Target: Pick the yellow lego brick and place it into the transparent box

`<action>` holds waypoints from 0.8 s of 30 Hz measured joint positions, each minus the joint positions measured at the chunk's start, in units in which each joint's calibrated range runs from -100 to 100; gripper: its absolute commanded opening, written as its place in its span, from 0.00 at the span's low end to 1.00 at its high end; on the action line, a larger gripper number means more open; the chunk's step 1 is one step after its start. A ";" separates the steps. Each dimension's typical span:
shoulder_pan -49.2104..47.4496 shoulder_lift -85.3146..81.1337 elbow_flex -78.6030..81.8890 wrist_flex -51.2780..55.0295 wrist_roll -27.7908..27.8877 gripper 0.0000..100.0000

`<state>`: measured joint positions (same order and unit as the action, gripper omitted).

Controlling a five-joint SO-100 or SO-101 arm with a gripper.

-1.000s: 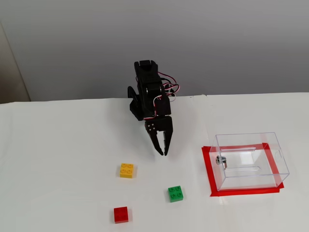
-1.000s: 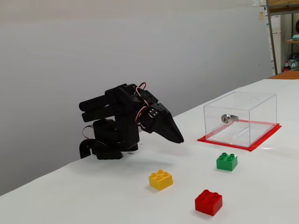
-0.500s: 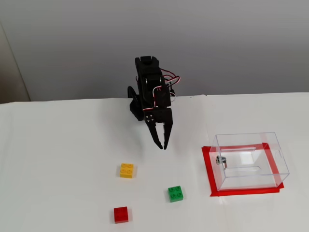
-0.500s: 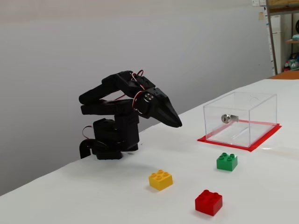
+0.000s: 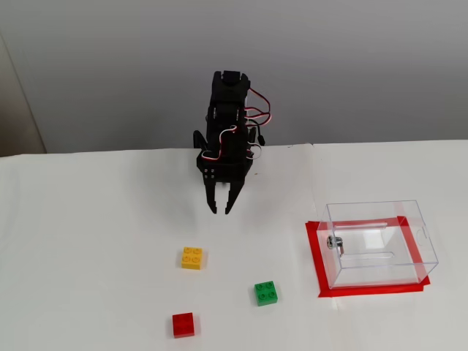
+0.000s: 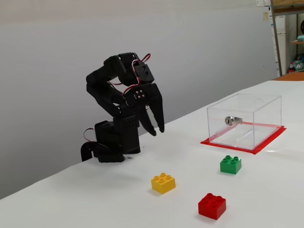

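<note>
The yellow lego brick [image 5: 192, 257] lies studs up on the white table, left of centre; it also shows in the other fixed view [image 6: 163, 183]. The transparent box [image 5: 409, 219] stands at the right on a red mat, with a small metal fitting [image 5: 335, 242] on its left wall; in the other fixed view the box [image 6: 256, 107] is at the right. My gripper [image 5: 221, 210] hangs in the air, pointing down, behind and slightly right of the yellow brick, well apart from it. It also shows in the other fixed view [image 6: 157, 131]. Its jaws stand a little open and hold nothing.
A green brick [image 5: 265, 292] lies between the yellow brick and the box, and a red brick [image 5: 183, 324] lies near the front edge. Both show in the other fixed view: green [image 6: 231, 164], red [image 6: 212, 206]. The arm's base [image 6: 111, 142] stands at the back.
</note>
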<state>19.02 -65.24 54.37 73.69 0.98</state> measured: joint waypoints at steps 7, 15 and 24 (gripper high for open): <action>8.12 -1.44 0.00 1.11 0.00 0.32; 16.35 -1.35 -0.53 0.69 0.00 0.32; 16.88 4.23 0.88 -10.63 0.00 0.32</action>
<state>35.90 -61.01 55.25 63.07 0.98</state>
